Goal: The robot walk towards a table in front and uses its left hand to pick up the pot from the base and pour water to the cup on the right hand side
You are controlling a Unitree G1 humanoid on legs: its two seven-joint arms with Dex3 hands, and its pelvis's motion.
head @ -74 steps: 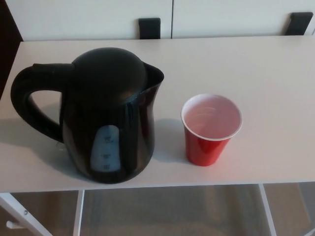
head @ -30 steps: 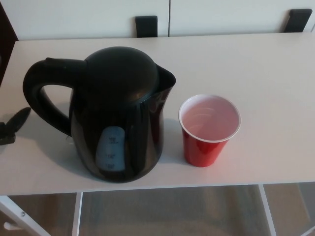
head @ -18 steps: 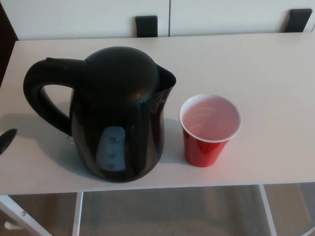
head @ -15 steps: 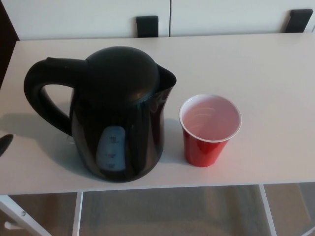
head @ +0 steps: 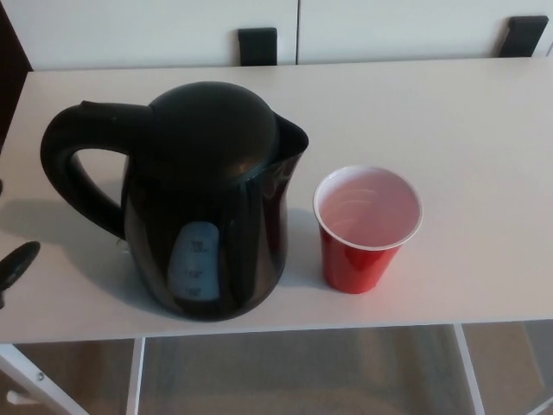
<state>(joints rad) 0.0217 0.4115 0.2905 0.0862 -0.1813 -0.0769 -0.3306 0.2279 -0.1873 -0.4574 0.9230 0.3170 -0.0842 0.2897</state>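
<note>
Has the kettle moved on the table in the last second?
No. The kettle stands the same way beside the red cup.

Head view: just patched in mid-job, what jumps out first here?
A big black kettle dominates the left half of the white table, handle pointing left, spout toward a red cup that stands close on its right, apart from it. A dark tip of the left robot hand pokes in at the left edge, short of the handle.
</note>
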